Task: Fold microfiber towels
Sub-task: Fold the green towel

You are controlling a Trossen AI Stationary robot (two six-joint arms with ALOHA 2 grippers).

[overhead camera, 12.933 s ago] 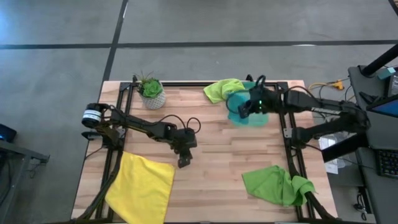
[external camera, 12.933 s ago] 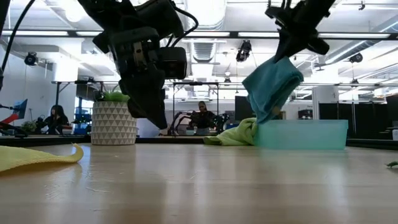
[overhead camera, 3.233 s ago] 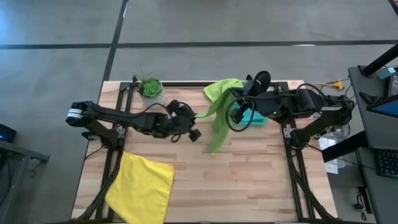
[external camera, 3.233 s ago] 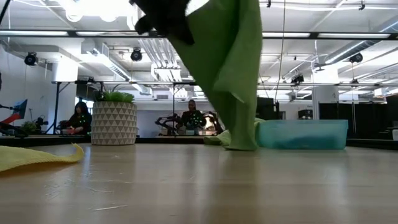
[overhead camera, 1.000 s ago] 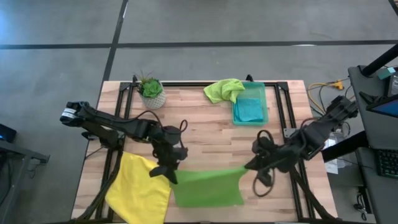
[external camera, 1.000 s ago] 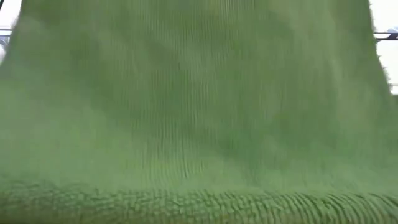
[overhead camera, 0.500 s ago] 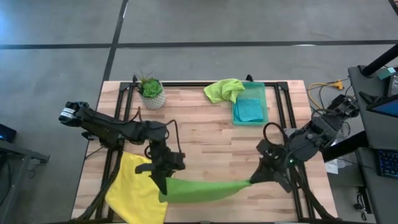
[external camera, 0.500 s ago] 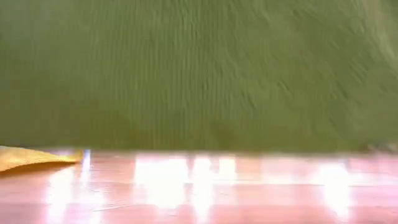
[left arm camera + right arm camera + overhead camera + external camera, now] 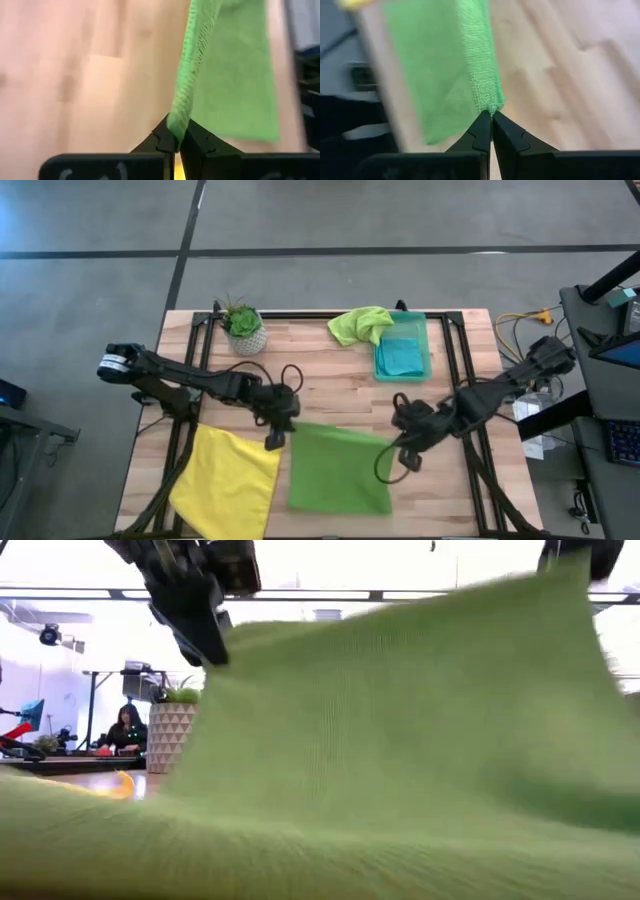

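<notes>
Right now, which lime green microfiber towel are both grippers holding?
On the wooden table, look at the near edge, right of the bright yellow towel. The spread lime green microfiber towel is there, corners pinched by the left gripper and right gripper; the other lime towel lies crumpled.

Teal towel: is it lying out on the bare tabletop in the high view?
No, the teal towel lies inside the teal bin at the table's far edge, beside a crumpled lime towel.

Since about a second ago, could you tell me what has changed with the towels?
The left tool and right tool swung the lime green towel away from the table's near edge, spreading it flatter. Both stayed shut on its corners. The yellow towel, bin and plant stayed put.
</notes>
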